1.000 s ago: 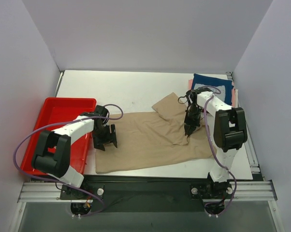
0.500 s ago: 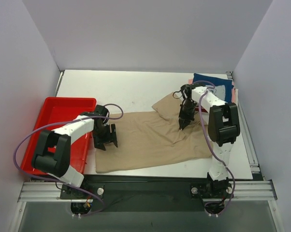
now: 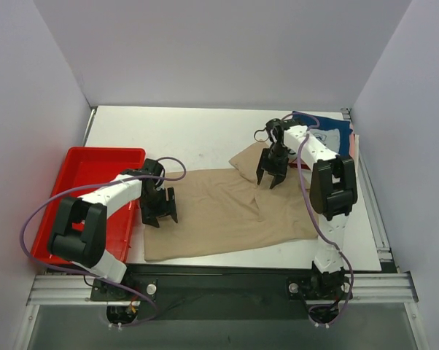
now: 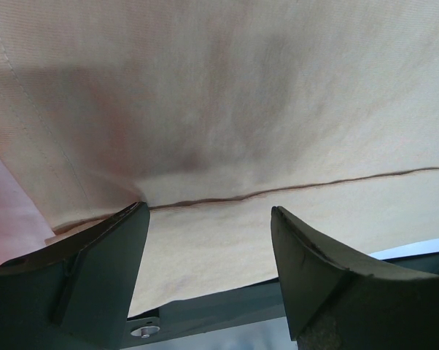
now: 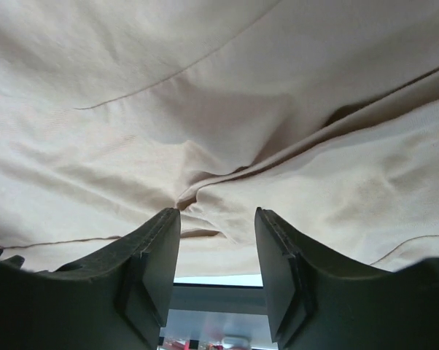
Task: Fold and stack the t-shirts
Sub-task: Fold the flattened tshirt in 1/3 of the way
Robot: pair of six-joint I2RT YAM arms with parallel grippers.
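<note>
The plain tan cloth t-shirt (image 3: pixel 219 211) lies spread at the near middle. My left gripper (image 3: pixel 161 219) stands wide open at its left edge; my right gripper (image 3: pixel 269 182) (jaws parted, holding nothing) is over its far sleeve.

Plain pale walls (image 3: pixel 219 51) box in my white table (image 3: pixel 168 138); a metal rail (image 3: pixel 227 286) crosses the frame's bottom.

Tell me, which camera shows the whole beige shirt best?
The top external view: the beige shirt lies spread out there, with nearly all its outline visible. Both wrist views show only close-up patches of its cloth, with seams and wrinkles.
</note>
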